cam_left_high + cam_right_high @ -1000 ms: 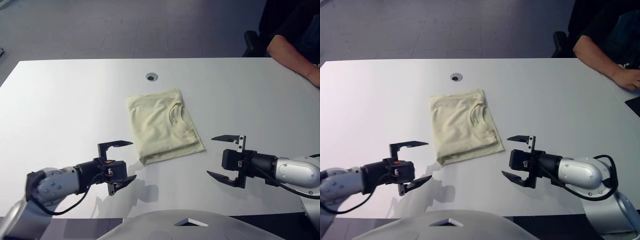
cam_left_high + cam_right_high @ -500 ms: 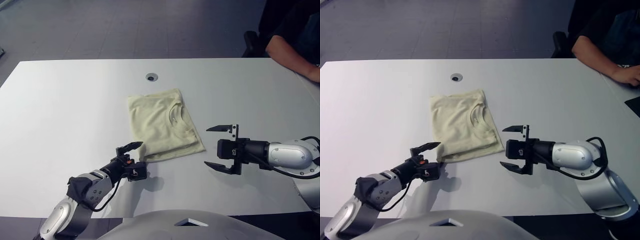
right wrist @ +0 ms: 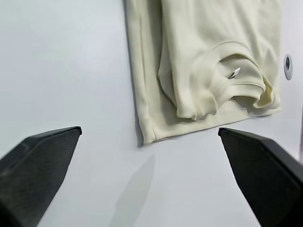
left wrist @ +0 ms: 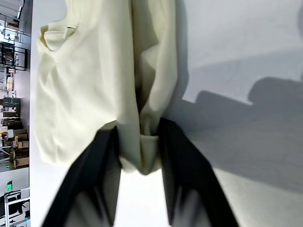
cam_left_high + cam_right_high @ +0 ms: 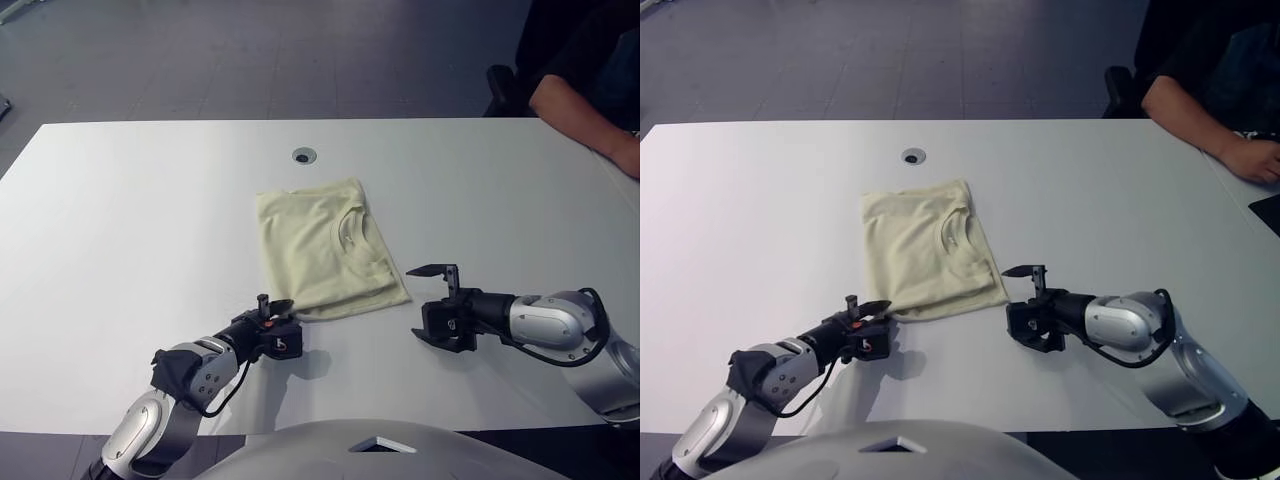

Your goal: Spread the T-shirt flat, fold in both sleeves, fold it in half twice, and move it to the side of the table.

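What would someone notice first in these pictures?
A folded pale yellow fabric T-shirt lies in the middle of the white table. The left end effector is clamped on its near left corner, while the right end effector sits open just off its near right corner, not touching it.

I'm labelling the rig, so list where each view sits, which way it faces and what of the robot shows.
Left eye view: on the head, facing forward and down at the table and folded T-shirt; both arms show.
Right eye view: the other eye, same scene and arms.
Left wrist view: on the left wrist, looking along the left gripper, shut on the T-shirt's corner.
Right wrist view: on the right wrist, looking past the open right gripper at the T-shirt.
Shared: all show the T-shirt.
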